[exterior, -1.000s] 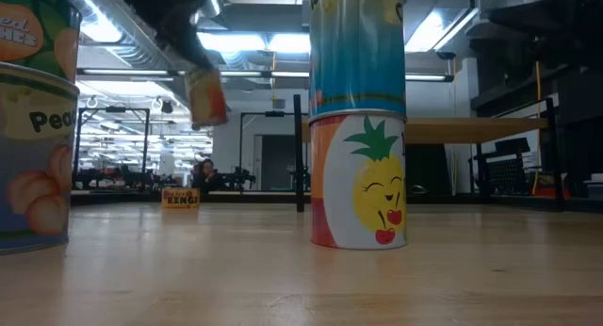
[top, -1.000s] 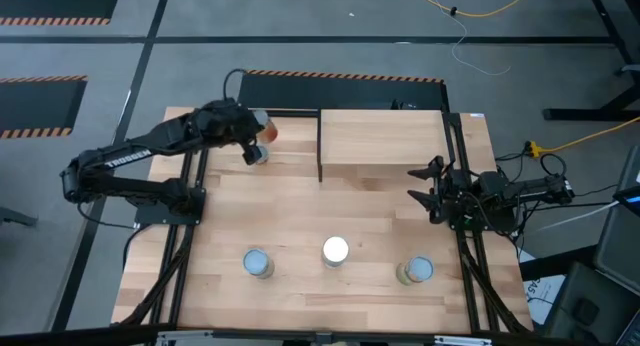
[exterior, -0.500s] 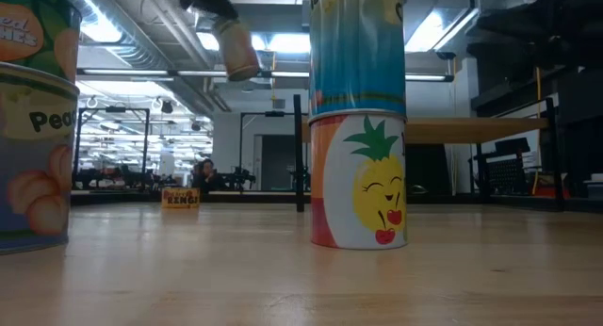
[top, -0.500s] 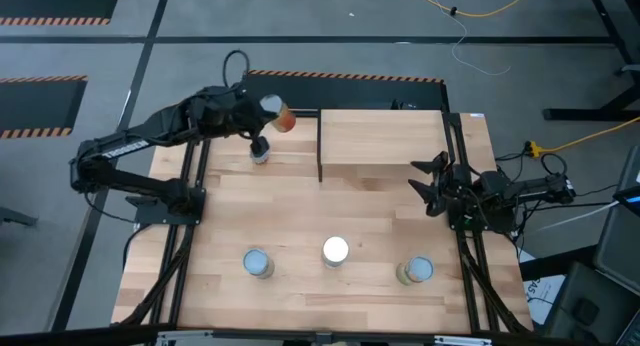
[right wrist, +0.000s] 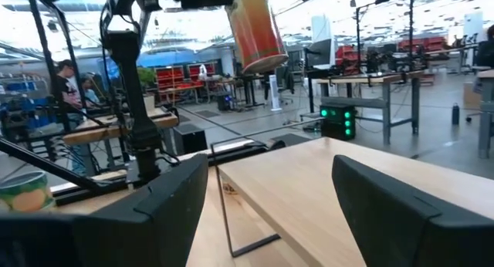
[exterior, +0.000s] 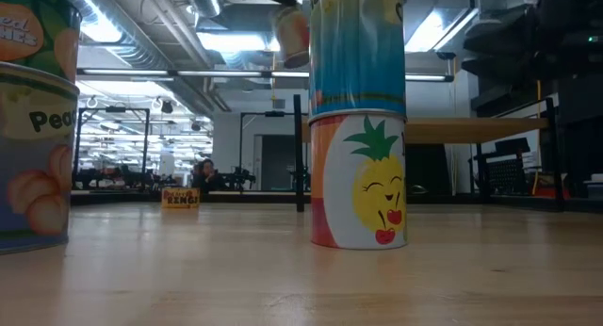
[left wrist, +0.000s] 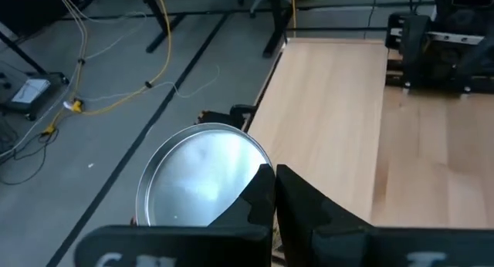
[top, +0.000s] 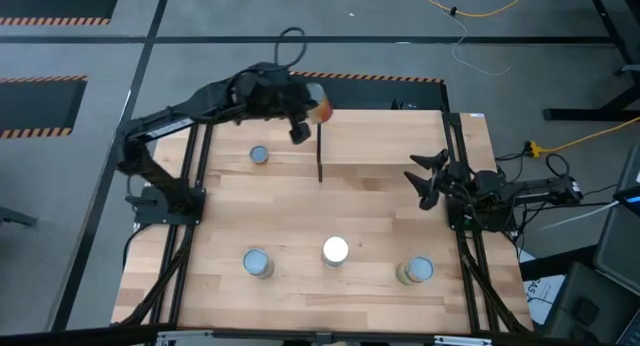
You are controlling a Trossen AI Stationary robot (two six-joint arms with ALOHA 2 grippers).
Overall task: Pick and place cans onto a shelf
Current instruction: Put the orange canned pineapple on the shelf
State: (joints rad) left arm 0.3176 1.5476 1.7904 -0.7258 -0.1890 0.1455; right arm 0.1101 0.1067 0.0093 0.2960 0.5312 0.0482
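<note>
**Can held aloft at the shelf's corner**

The left gripper (top: 300,111) pinches an orange can (top: 318,108) above the shelf (top: 385,146) board's ten o'clock corner. The right gripper (top: 428,176), fingers spread, waits at the shelf's four o'clock.

In the low view, the stacked cans (exterior: 357,53) run past the top edge.
</note>
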